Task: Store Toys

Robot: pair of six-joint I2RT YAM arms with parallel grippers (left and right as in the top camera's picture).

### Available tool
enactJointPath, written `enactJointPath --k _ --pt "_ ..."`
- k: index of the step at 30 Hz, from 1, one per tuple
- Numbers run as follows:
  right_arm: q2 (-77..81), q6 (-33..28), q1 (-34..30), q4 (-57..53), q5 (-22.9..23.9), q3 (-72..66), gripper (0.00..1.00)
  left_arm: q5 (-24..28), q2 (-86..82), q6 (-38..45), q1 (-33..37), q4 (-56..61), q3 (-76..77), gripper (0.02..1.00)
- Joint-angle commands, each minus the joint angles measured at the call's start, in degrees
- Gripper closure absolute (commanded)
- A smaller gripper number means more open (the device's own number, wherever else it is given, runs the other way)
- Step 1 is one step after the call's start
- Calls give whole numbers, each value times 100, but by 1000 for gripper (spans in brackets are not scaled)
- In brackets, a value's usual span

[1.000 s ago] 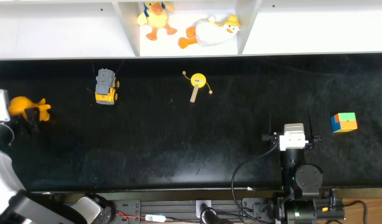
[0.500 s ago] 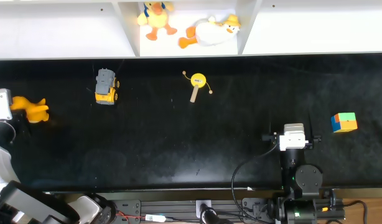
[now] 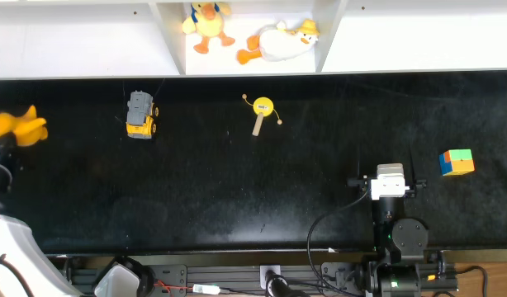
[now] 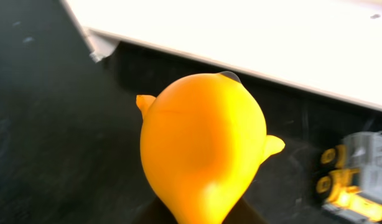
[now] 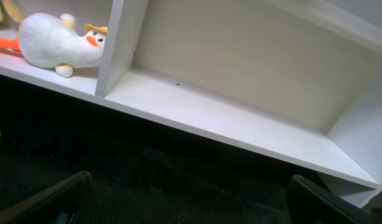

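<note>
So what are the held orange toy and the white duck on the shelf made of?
The orange toy looks like rubber or soft vinyl: smooth, seamless skin with a dull sheen. The white duck looks plush: soft matte fabric, stuffed rounded body.

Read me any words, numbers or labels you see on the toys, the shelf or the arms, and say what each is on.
None can be read.
A small dark mark on the yellow rattle drum: too small to read.
No print shows on the toy truck, the colour cube, the orange toy or the white shelf.
</note>
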Motion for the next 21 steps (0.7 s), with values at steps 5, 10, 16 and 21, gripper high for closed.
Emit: enactJointPath --k 5,10,16,21 --pt "-33 -15 -9 26 39 -81 5 -680 442 -837 -1355 905 166 939" --pt "-33 -15 -9 26 37 -81 3 -778 1058 -981 -1655 1158 483 939" --pt "-33 -15 -9 26 39 -81 7 -896 1902 -1086 -1733 782 1486 939" --pt "-33 -15 -9 26 37 -81 5 -933 2061 -1086 -1740 654 1952 939"
